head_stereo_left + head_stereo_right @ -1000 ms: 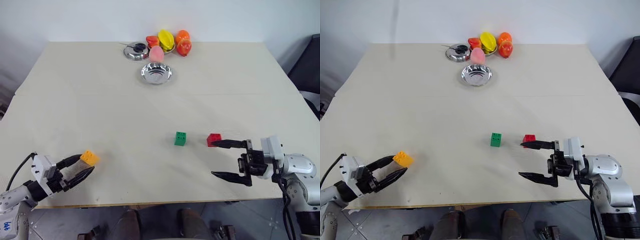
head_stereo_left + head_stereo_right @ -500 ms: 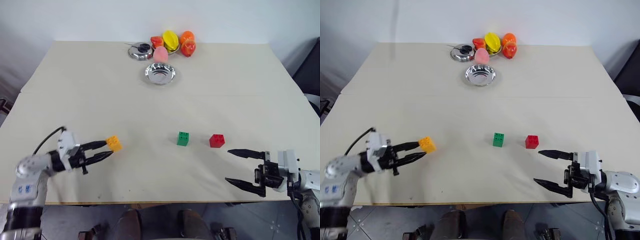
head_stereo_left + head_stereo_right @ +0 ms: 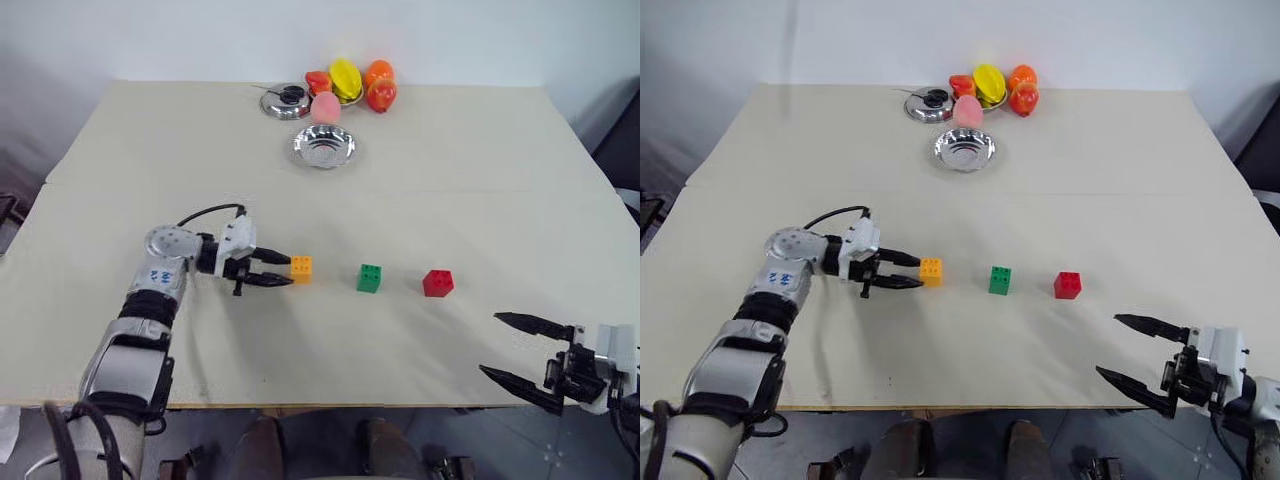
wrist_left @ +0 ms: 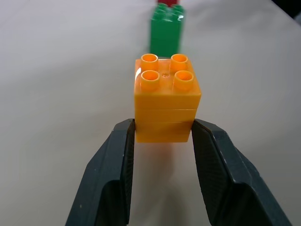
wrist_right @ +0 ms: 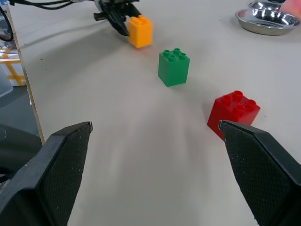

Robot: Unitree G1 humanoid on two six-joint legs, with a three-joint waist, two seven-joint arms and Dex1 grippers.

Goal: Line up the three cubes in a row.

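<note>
Left gripper [image 3: 284, 273] clamped on orange-yellow cube [image 3: 301, 267], studs up, at table [image 3: 450, 170] centre. Green cube [image 3: 369, 278] near on its right, apart; red cube [image 3: 437, 283] next, apart, roughly in line. Right gripper [image 3: 513, 348] at near right table edge, fingers wide apart, holding nothing.

Left pincer [image 3: 284, 273] reaches inward, fingers clamped (pointing right); right pincer [image 3: 515, 347] hangs wide open.
</note>
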